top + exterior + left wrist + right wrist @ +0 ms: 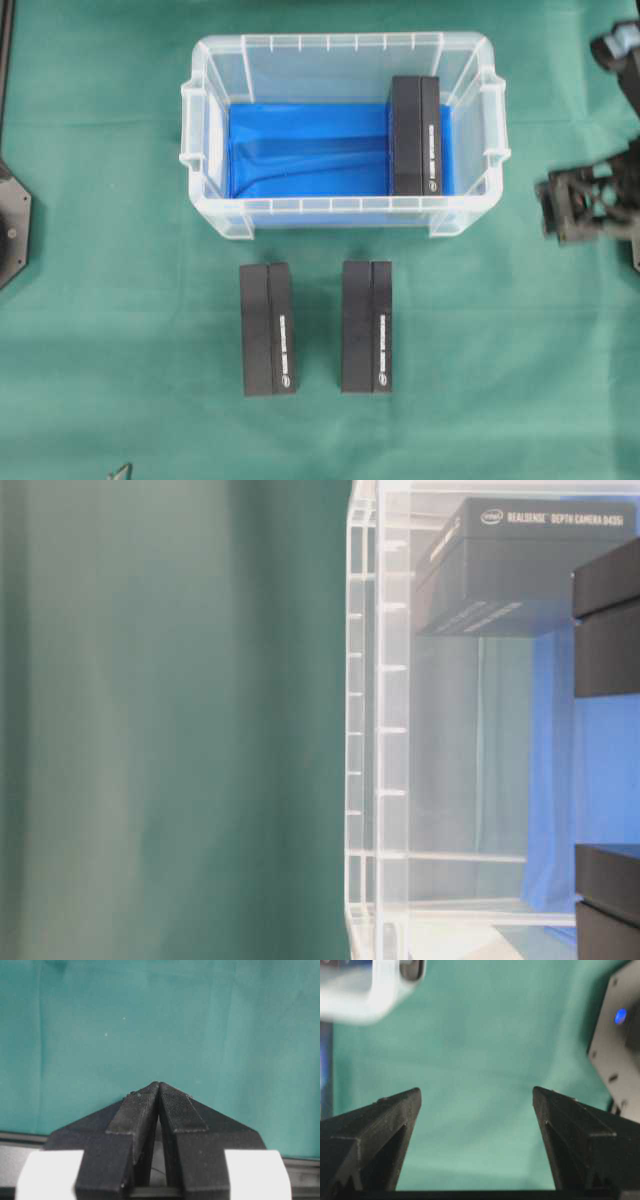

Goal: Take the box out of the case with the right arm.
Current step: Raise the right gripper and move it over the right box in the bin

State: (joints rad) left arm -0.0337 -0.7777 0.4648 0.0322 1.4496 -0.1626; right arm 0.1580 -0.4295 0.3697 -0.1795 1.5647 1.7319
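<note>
Boxes come first in the overhead view: two black cartons stand side by side on the green cloth (120,330) at about six o'clock from the case, the left box (267,329) and the right box (367,327) apart from each other, each with a line of white print along its long side. Just beyond them sits the case (205,215), a clear plastic bin with a rimmed edge, side handles and a bright blue floor. The third box (416,135), the one still inside, stands at the case's right end, about three o'clock from the middle of the blue floor, close against the right wall and reaching toward the far wall. The rest of the blue floor is bare.

Outside the case, at three o'clock and well apart from its right handle, the right gripper (577,205) hangs over the cloth near the picture's edge. Its wrist view shows the two pointed fingers (375,1130) spread wide with only green cloth between them; nothing is held. A corner of the case's rim shows blurred at eleven o'clock in that view.

The left gripper (159,1086) appears only in its own wrist view: the fingertips meet at a point over the cloth, jaws closed on nothing.

From table level, the case wall (365,730) is seen close up, and through it the inside box's printed side reads "RealSense Depth Camera D435i".
</note>
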